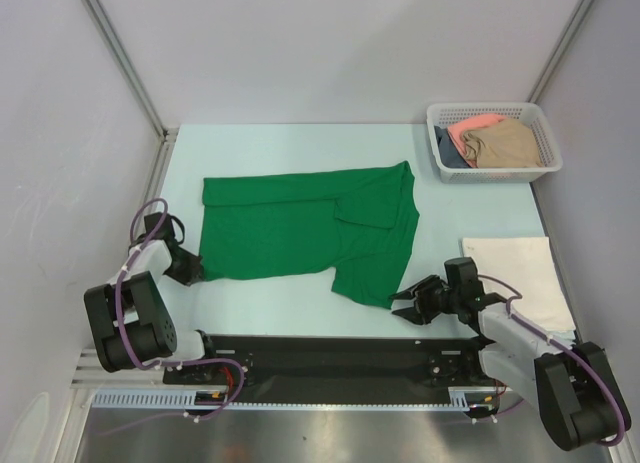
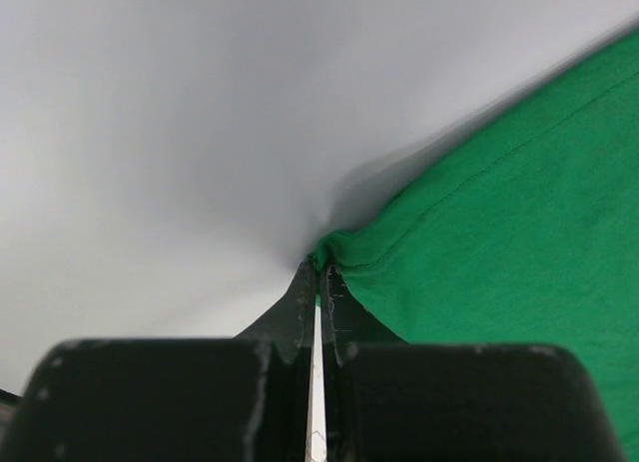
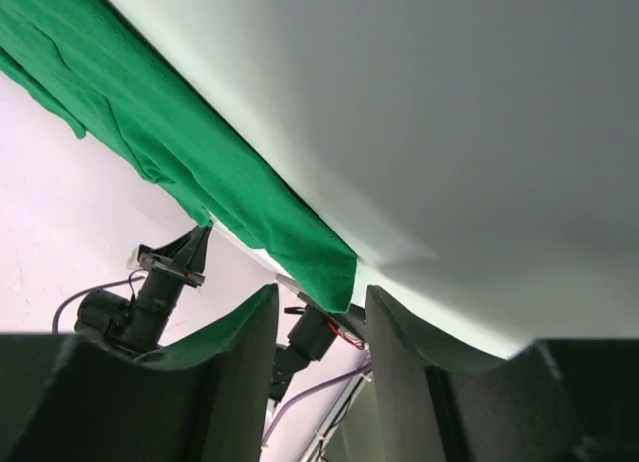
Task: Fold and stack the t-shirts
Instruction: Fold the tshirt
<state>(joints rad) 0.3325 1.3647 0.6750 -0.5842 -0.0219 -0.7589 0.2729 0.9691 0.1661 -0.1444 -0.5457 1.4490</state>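
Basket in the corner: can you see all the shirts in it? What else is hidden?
Top view: in the basket, the tan shirt and pink shirt cover whatever lies below.
Top view: the right arm covers the near corner of the cream shirt.
Right wrist view: whether the open right gripper touches the green shirt corner is unclear.

Pale table (image 1: pixel 280 148) — green t-shirt (image 1: pixel 300 228), cream t-shirt (image 1: pixel 515 273), basket (image 1: pixel 495 173)
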